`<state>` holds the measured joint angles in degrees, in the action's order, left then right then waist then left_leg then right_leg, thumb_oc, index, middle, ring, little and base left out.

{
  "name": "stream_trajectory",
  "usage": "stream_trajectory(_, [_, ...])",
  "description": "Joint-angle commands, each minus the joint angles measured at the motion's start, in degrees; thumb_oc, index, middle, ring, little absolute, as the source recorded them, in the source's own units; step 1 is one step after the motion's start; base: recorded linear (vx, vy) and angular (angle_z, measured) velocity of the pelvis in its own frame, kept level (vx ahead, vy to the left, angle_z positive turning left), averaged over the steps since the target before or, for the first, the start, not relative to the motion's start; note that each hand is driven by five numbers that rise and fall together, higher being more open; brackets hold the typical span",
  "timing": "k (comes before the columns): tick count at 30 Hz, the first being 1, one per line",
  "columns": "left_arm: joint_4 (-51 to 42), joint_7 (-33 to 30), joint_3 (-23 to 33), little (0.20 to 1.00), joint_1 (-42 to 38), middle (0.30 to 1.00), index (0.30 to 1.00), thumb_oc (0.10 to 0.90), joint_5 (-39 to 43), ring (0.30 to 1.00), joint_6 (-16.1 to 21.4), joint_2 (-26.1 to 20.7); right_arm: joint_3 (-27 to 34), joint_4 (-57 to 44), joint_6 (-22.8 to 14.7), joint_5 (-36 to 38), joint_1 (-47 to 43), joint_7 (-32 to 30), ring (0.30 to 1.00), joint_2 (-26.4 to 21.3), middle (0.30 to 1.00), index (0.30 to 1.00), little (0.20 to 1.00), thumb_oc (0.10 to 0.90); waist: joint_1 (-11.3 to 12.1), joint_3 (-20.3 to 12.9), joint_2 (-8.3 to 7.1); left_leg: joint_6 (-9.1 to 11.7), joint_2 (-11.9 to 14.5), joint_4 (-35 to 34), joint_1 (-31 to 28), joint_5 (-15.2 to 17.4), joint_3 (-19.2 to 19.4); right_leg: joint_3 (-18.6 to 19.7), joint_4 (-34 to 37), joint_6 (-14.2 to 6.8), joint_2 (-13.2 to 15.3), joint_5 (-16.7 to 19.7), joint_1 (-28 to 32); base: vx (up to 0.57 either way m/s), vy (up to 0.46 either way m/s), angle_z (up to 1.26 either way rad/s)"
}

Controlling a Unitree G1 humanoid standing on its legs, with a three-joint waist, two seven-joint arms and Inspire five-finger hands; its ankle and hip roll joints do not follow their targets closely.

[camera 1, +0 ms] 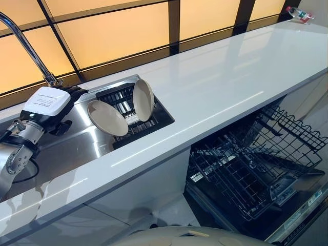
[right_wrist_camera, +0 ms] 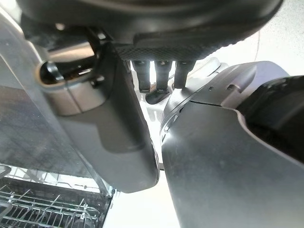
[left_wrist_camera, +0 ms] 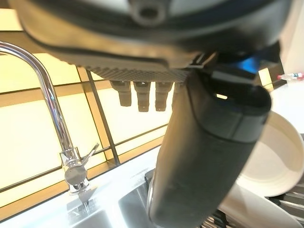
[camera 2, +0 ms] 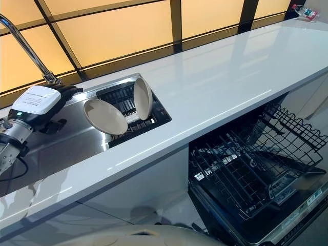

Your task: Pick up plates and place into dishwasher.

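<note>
Left hand [camera 1: 61,105] near, seemingly off, plate [camera 1: 106,118].

A long white glossy table [camera 1: 220,87] runs before amber-lit window panels [camera 1: 113,36]. Set into it is a steel sink [camera 1: 77,138]; the landmark is the chrome tap [camera 1: 31,51], which rises from the table's back edge behind the sink. In the sink, to the side of the tap, a dark rack [camera 1: 133,110] holds two pale plates [camera 1: 107,118], both tilted on edge. Far from the tap, at the table's distant corner, lies a small clear bottle [camera 1: 298,14]. Below the table's front edge, an open dishwasher [camera 1: 256,169] shows its wire basket.
</note>
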<state>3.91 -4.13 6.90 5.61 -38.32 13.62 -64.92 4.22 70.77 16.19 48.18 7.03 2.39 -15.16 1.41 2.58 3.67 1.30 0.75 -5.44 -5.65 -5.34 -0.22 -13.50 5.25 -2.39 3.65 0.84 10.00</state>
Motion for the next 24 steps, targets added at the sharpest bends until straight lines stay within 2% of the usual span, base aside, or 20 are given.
stream_trajectory(1, [3.0, 0.6, 4.5, 0.900, -10.9, 0.900, 0.900, 0.800, 2.0, 0.900, -1.0, -6.2, 1.3, 0.6, 1.6, 0.2, -3.8, 1.3, 0.900, 0.9, 0.900, 0.900, 0.900, 0.800, -0.7, 0.9, 0.78, -3.4, -5.5, 0.4, -3.3, 7.5, 4.0, 1.0, -0.3, -1.8, -2.2, 0.0, -0.9, 0.00, 0.000, 0.00])
stream_trajectory(14, [8.7, -2.3, -6.3, 0.900, -19.8, 0.900, 0.900, 0.800, -3.4, 0.900, -1.8, -5.1, 1.1, 1.1, 1.5, -1.5, -3.9, 1.8, 0.900, 0.7, 0.900, 0.900, 0.900, 0.800, -2.4, 0.7, 0.43, -3.5, -5.4, 0.4, -3.4, 7.7, 5.1, 2.2, -0.3, -2.0, -2.4, 0.4, -1.3, 0.00, 0.001, 0.00])
stream_trajectory(24, [12.0, -2.8, -11.9, 0.900, -22.7, 0.900, 0.900, 0.800, -8.8, 0.900, -4.6, -3.4, 1.0, 0.7, 2.1, -2.2, -3.9, 1.2, 0.900, 0.9, 0.900, 0.900, 0.900, 0.800, -3.3, 0.8, 0.39, -3.7, -5.5, 0.4, -3.5, 7.9, 6.0, 3.1, -0.3, -2.1, -2.4, 0.7, -1.6, 0.02, 0.013, -0.06])
